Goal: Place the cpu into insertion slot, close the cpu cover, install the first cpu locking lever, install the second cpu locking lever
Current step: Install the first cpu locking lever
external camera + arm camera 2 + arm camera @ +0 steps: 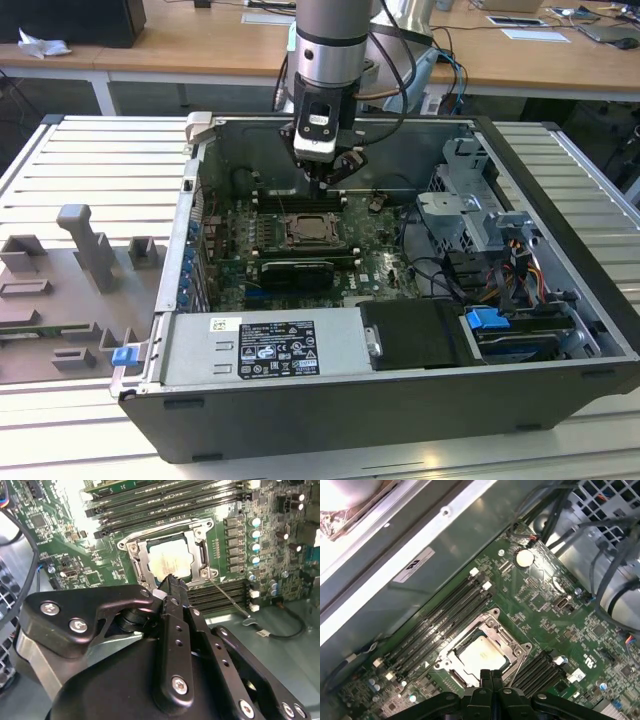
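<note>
Fingers (175,625) pinched together, holding nothing, gripper (172,581) tip at the cover's (142,562) edge. Cpu (169,562) lies in the slot (293,230) under the lowered cover, just nearer than the tips in the exterior view; one thin lever (232,602) sticks out beside.

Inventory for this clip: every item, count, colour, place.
table: one, silver slatted, under the case
computer case: one, dark grey, open on the table
circuit board: one, green, inside the case
cpu: one, pale silver, middle of the board
cpu cover: one, silver, down around the cpu
memory slots: several, black, both sides of the cpu
power supply: one, silver, inside the case beside the board
fixture blocks: several, grey, exterior view's left of the case
gripper: one, black, shut, tip at the cover's edge
</note>
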### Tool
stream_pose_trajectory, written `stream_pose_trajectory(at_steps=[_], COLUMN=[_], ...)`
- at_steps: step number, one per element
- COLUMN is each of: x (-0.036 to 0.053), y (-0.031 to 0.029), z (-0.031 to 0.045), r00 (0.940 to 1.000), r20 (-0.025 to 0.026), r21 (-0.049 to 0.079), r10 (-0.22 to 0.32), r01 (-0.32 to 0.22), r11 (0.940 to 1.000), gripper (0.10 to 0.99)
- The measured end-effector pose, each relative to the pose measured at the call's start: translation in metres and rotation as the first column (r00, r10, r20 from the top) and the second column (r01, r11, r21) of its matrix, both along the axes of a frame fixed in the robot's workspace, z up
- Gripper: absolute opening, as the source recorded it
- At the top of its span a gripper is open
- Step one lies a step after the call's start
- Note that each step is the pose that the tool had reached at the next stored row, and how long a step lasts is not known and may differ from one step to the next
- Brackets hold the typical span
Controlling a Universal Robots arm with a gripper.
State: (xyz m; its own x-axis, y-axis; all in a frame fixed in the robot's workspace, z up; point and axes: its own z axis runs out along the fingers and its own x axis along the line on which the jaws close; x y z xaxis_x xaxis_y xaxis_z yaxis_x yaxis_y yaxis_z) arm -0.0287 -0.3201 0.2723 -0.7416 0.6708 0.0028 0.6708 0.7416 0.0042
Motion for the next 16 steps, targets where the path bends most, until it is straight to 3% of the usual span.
stream_pose_trajectory(at_steps=[10,14,16], x=[0.0,0.0,0.0], y=[0.0,0.0,0.0], z=[-0.0012,-0.0018,-0.0022], r00=[0.9943,0.9889,0.9826], r20=[0.0,0.0,-0.0001], r21=[0.0,0.0,0.0], r10=[0.107,0.148,0.186], r01=[-0.107,-0.148,-0.186], r11=[0.9943,0.9889,0.9826], gripper=[0.106,0.106,0.106])
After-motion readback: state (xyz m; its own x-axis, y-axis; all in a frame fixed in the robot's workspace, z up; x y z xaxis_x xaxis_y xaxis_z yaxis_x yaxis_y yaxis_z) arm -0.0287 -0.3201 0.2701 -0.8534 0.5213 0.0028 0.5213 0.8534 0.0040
